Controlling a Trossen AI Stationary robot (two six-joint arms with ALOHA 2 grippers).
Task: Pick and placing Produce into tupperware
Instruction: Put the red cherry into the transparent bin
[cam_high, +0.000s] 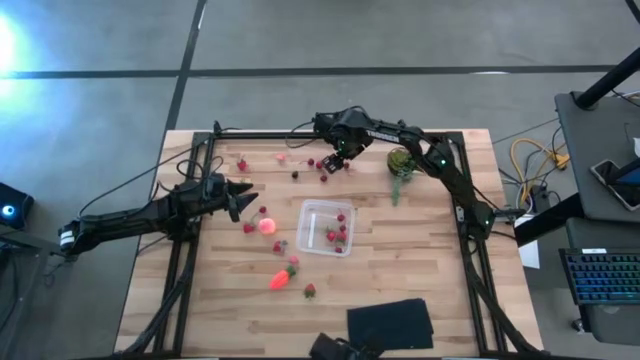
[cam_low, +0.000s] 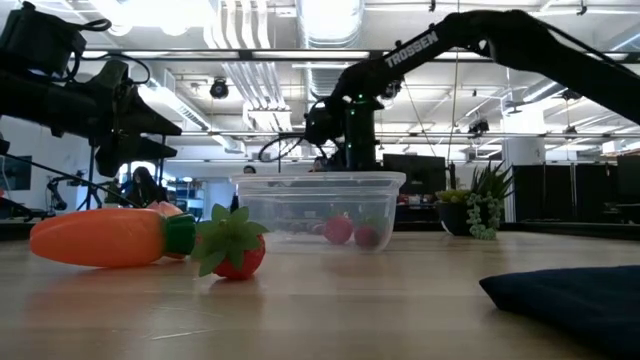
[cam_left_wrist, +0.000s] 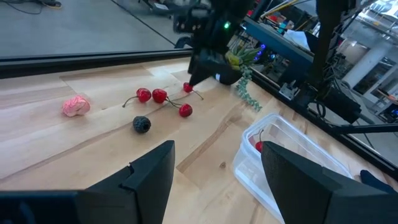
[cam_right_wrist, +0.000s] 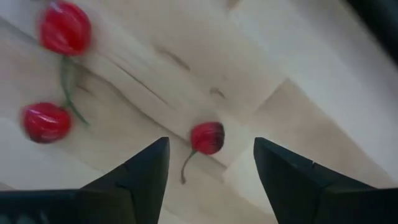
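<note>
Right tool (cam_right_wrist: 208, 165) is low over the tabletop (cam_high: 420, 290) at the far side, jaws apart astride a red cherry (cam_right_wrist: 207, 137), not gripping it. Left tool (cam_left_wrist: 214, 177) waits, open and empty. The tupperware (cam_high: 327, 227) sits mid-tabletop, containing a few red berries.

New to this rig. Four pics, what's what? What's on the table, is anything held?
Two robot arms at a wooden table. One camera looks straight down, one sits at table height, and one rides on each wrist. The right gripper is open, its fingers either side of a cherry lying on the wood; nothing is gripped. The left gripper waits open and empty near the table's left side. On the table: scattered cherries, a toy carrot, a strawberry, a clear tupperware with a few red pieces inside, a potted plant and a black cloth.
</note>
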